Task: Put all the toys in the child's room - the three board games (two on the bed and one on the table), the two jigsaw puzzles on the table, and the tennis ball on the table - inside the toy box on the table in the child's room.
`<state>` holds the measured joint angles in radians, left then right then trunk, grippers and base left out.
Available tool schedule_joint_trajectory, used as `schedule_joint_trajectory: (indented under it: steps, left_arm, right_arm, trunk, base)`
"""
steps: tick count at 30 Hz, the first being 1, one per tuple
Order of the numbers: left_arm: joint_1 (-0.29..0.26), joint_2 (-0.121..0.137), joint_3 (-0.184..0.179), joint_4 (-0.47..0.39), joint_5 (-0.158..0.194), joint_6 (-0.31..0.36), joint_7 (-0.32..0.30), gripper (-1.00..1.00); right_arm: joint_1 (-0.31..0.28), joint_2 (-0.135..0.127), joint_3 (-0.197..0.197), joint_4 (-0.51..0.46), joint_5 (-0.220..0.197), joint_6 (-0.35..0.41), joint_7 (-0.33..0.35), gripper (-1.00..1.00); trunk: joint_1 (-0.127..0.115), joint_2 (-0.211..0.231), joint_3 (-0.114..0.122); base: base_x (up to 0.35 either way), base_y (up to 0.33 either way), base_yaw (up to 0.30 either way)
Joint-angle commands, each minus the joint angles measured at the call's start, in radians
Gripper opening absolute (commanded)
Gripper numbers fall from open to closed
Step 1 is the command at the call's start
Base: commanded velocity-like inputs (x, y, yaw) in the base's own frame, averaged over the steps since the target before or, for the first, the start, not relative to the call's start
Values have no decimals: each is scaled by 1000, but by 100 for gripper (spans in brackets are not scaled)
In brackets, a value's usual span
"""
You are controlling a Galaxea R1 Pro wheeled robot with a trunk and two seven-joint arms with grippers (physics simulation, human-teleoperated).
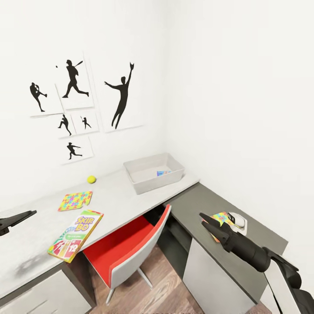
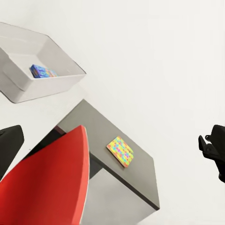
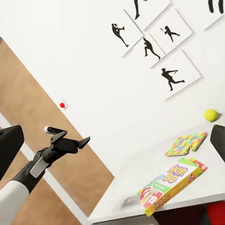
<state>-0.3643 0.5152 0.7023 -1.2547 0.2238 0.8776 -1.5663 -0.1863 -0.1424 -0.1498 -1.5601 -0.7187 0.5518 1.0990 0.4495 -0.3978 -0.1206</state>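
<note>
I'm looking down at the corner of the room from the head camera. The long table [image 1: 117,198] runs along the wall with the baseball silhouette pictures [image 1: 74,104]. At its far end sits the toy box [image 1: 153,172], and there's a blue board game [image 2: 42,71] already lying inside it. The tennis ball [image 1: 91,179] rests on the table near the wall, well apart from the box. Beside it, nearer me, lies one jigsaw puzzle [image 1: 75,200] flat on the top, and closer still the Skip-Bo board game [image 1: 75,235], poking over the front edge of the table. The red chair [image 1: 131,250] is tucked under the table.

The second jigsaw puzzle [image 2: 120,151] is on the lower dark-grey cabinet [image 1: 209,209] to the right, not on the table.

My right gripper [image 1: 208,221] is up in the air between the head camera and that cabinet, partly covering the puzzle; I cannot tell how its fingers are set. My left gripper [image 3: 70,139] hovers above the near end of the table, fingers spread apart, holding nothing.
</note>
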Motion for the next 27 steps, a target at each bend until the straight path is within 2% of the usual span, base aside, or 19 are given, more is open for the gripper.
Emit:
schedule_joint_trajectory:
  steps: [1,27]
  left_arm:
    - [-1,0,0,0,-1,11,-4,100]
    - [0,4,2,6,-4,15,-4,100]
  right_arm:
    - [-1,0,0,0,-6,8,1,100]
    - [-1,0,0,1,-5,8,4,100]
  trunk:
    - [0,-2,-2]
    - [0,-2,27]
  base:
    - [-75,0,-79]
    - [-31,0,-196]
